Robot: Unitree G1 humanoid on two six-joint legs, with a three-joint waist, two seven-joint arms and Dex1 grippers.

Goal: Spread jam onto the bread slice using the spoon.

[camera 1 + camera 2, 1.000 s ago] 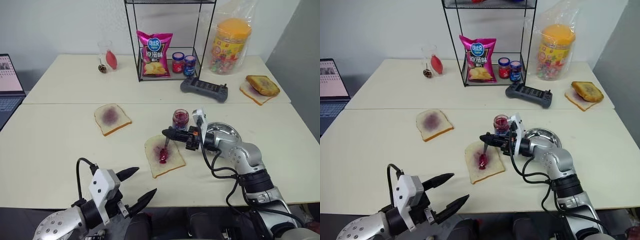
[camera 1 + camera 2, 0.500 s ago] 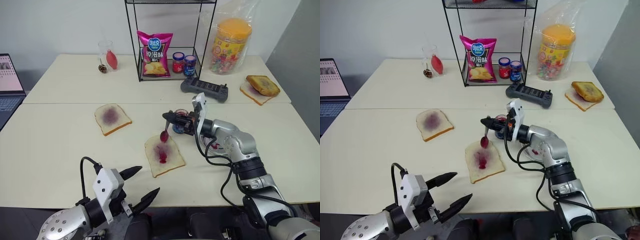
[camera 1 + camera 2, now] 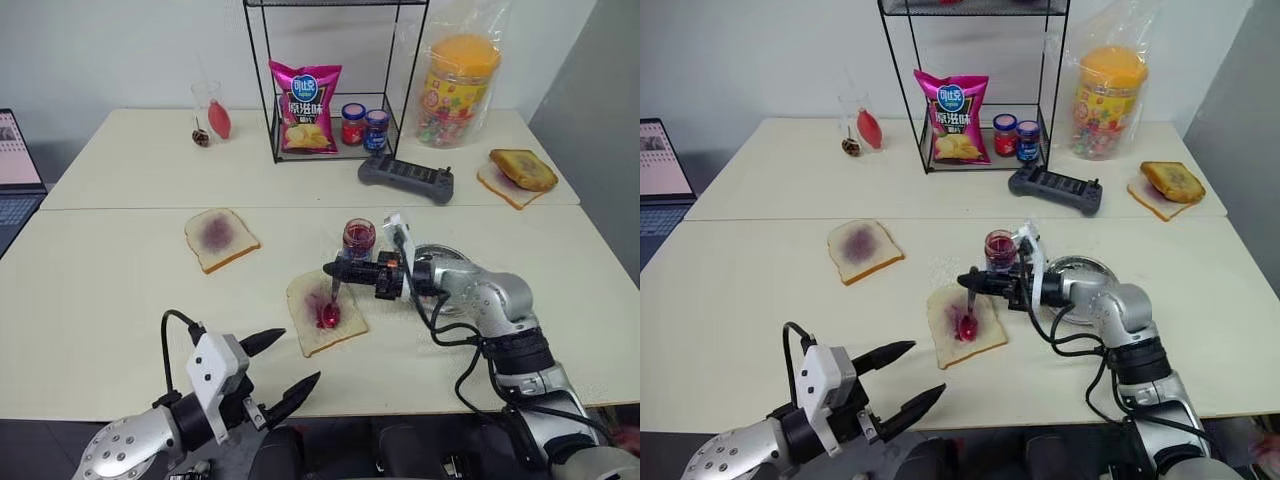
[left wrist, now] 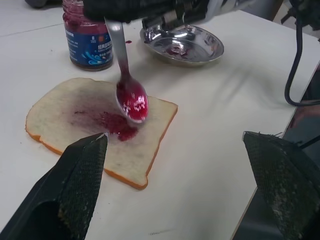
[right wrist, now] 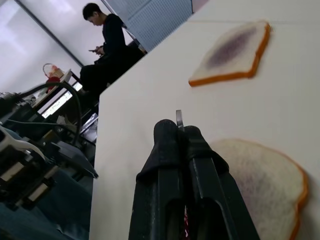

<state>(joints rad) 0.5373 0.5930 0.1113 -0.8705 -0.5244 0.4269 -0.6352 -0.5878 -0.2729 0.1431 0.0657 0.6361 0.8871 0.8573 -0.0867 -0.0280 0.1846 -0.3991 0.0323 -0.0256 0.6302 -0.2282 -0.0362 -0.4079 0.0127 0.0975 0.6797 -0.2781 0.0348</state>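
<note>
At frame centre, the right gripper clamps the spoon, seemingly touching the bread slice; jam only centred, spreading remains. Left gripper open.

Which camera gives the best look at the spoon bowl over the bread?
The left wrist view: the spoon is close, its jam-coated bowl just above the bread slice. The eye views show it small under the right claw; the right wrist view shows just its handle tip.

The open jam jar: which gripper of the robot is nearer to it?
Right. The right gripper, shut on the spoon, is just in front of the jam jar, above the bread slice. The left gripper is open, near the front table edge.
</note>
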